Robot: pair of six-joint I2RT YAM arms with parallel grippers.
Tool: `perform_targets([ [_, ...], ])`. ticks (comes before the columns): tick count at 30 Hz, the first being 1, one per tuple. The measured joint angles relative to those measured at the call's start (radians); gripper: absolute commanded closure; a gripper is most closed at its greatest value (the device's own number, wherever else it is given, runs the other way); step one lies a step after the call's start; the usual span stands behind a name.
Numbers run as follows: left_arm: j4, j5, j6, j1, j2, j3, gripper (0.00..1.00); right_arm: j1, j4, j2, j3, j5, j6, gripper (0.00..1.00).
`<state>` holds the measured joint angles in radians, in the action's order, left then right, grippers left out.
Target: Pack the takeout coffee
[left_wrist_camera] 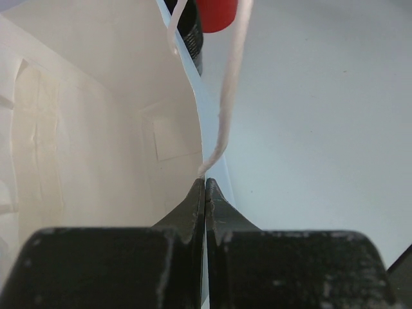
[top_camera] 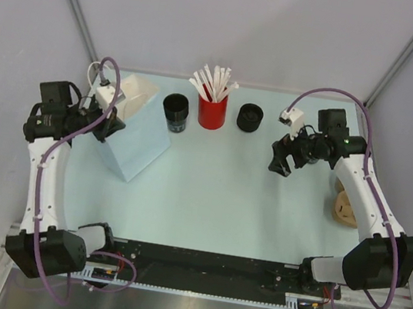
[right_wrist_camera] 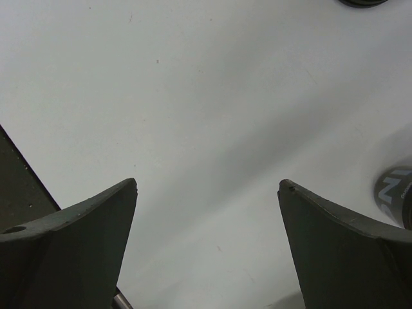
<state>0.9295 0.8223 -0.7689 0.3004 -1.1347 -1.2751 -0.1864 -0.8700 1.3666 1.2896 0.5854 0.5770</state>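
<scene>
The takeout coffee (top_camera: 250, 117) stands upright at the right side of the table (top_camera: 222, 203), partly hidden under the right arm. Nothing touches it. A black cup (top_camera: 175, 111) stands on each side of the red cup that holds white sticks. I take the printed cup for the coffee, not either of the black ones.

It is likely a thin-walled disposable cup, light if empty and top-heavy and sloshy if filled; which it is cannot be told. A hard squeeze would probably dent it or pop a lid. The safest hold looks to be across the body below the rim, kept level, with gentle pressure.

The right claw (right_wrist_camera: 209, 187) hangs over bare table near the coffee, its jaws wide apart and empty. The left claw (left_wrist_camera: 205, 187) has its jaws together, pinched on the top edge of the paper bag (top_camera: 135, 140) where a white cord handle (left_wrist_camera: 228, 96) rises; the bag's mouth looks propped open. A tan cardboard tray (top_camera: 343, 210) lies partly under the right arm.
</scene>
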Motion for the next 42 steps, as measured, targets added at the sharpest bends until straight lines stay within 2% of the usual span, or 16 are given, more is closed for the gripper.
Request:
perform_targets([
  [12,0.026,0.005,0.014,-0.164,0.111,0.058,0.99,0.061,0.002,-0.015,-0.001,0.003,-0.003,0.01],
  [20,0.005,-0.008,0.076,-0.354,0.125,0.069,0.99,0.225,0.001,-0.106,-0.001,-0.023,0.029,0.00],
  [24,-0.035,-0.040,0.124,-0.476,0.124,0.069,0.99,0.395,-0.057,-0.122,0.018,-0.047,0.128,0.00],
  [28,-0.081,-0.070,0.170,-0.579,0.103,0.068,0.98,0.560,-0.160,-0.101,0.050,-0.077,0.312,0.00],
  [31,-0.109,-0.090,0.200,-0.628,0.077,0.058,0.96,0.639,-0.256,-0.057,0.079,-0.110,0.478,0.00],
  [34,-0.142,-0.115,0.229,-0.677,0.057,0.054,0.88,0.673,-0.340,-0.004,0.081,-0.146,0.618,0.00],
  [37,-0.166,-0.148,0.256,-0.737,0.046,0.054,0.75,0.690,-0.399,0.049,0.081,-0.178,0.730,0.00],
  [38,-0.169,-0.154,0.257,-0.747,0.044,0.054,0.59,0.693,-0.409,0.060,0.081,-0.184,0.754,0.00],
  [40,-0.176,-0.167,0.274,-0.766,0.043,0.054,0.42,0.700,-0.426,0.078,0.081,-0.201,0.809,0.00],
  [41,-0.179,-0.170,0.272,-0.770,0.043,0.054,0.29,0.703,-0.429,0.085,0.081,-0.209,0.826,0.00],
  [42,-0.182,-0.176,0.278,-0.772,0.043,0.053,0.25,0.706,-0.431,0.092,0.081,-0.218,0.848,0.00],
])
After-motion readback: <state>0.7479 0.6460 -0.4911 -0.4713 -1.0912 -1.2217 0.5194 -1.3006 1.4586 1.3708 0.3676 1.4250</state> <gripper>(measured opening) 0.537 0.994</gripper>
